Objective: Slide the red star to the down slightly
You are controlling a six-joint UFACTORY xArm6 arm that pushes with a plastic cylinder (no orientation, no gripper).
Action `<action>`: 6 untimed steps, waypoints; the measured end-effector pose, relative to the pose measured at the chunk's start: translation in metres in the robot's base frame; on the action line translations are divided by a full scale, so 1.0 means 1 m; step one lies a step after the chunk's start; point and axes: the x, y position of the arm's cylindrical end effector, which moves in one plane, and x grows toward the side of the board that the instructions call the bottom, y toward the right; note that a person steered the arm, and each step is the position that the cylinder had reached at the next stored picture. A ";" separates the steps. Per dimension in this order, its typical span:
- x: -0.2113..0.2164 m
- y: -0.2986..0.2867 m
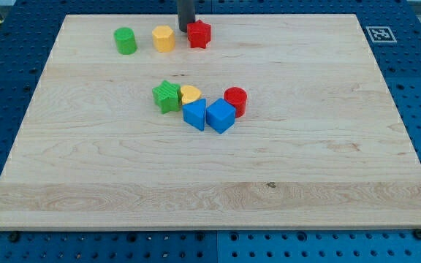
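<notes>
The red star (199, 34) lies near the view's top edge of the wooden board (86, 183), at the right end of a row of three blocks. My tip (185, 27) is at the star's upper left, touching or nearly touching it, between the star and the yellow hexagon block (164, 38). The rod comes straight down from the view's top.
A green cylinder (126, 40) sits left of the yellow hexagon. In the middle of the board is a cluster: a green star (167, 96), a yellow heart (190, 93), a red cylinder (235, 100), and two blue blocks (194, 115) (221, 115).
</notes>
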 end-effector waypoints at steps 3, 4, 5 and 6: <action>-0.005 0.006; -0.005 0.017; -0.005 0.033; -0.003 0.033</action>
